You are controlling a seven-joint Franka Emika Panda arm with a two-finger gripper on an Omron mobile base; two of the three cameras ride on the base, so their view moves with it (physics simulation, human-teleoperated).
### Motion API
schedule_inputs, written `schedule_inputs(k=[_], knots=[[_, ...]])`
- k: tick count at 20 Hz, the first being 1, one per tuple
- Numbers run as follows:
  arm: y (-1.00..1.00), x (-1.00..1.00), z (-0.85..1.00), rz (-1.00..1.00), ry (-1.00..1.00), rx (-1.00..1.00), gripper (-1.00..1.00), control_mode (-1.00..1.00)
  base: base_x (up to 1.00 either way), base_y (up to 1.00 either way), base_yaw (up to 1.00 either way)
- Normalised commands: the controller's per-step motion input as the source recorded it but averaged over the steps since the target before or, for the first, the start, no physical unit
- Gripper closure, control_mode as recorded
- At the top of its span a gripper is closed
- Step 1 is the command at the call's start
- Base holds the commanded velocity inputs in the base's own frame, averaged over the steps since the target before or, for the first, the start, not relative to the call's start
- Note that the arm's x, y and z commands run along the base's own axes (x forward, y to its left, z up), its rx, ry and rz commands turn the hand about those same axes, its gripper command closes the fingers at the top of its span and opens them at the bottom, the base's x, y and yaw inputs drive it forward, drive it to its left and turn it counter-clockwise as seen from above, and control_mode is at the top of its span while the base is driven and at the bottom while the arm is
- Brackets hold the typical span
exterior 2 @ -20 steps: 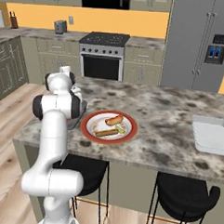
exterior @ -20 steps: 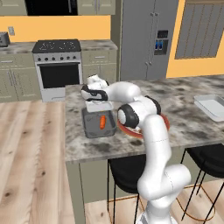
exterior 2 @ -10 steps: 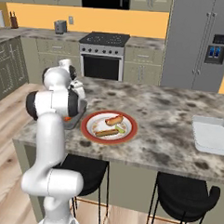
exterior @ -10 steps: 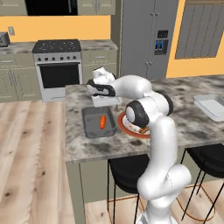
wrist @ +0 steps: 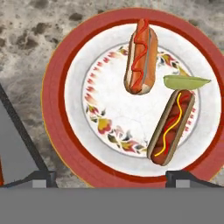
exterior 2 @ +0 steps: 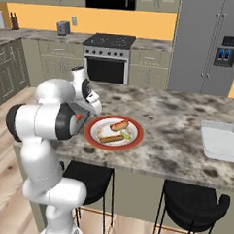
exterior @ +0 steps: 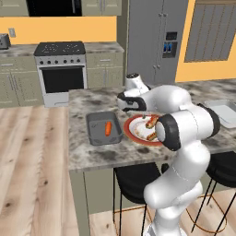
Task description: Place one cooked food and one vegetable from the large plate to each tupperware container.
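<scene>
Gripper: my gripper [wrist: 111, 175] hangs over the large plate [wrist: 57, 131] with its two fingertips [wrist: 39, 177] spread wide apart and nothing between them.
Large plate: it sits on the speckled stone counter [exterior 2: 176, 127], just beside the dark grey tub [exterior: 97, 133].
On the plate: a hot dog with red sauce [wrist: 140, 54], a hot dog with yellow sauce [wrist: 171, 127], and a green vegetable slice [wrist: 186, 81] lying between them, touching the second bun's end.
Dark grey tub: it holds one orange carrot [exterior: 108, 128].
Pale tub: the pale grey-white tub [exterior 2: 221, 140] rests well apart from the plate, at the counter's far right end.
</scene>
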Motion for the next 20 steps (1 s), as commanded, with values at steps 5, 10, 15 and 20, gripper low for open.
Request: schedule_inputs(k=[5,10,15,20], knots=[[-0.75,-0.16,0.09,-0.07,0.11,0.03,-1.00,-1.00,0.00,0.00,0.00],[-0.54,0.00,-0.06,-0.17,0.11,0.15,-1.00,-1.00,0.00,0.00,0.00],[-0.09,0.00,-0.36,-0.16,0.04,0.05,-1.00,-1.00,0.00,0.00,0.00],[0.00,0.04,-0.46,-0.05,0.05,0.01,-1.00,-1.00,0.00,0.00,0.00]])
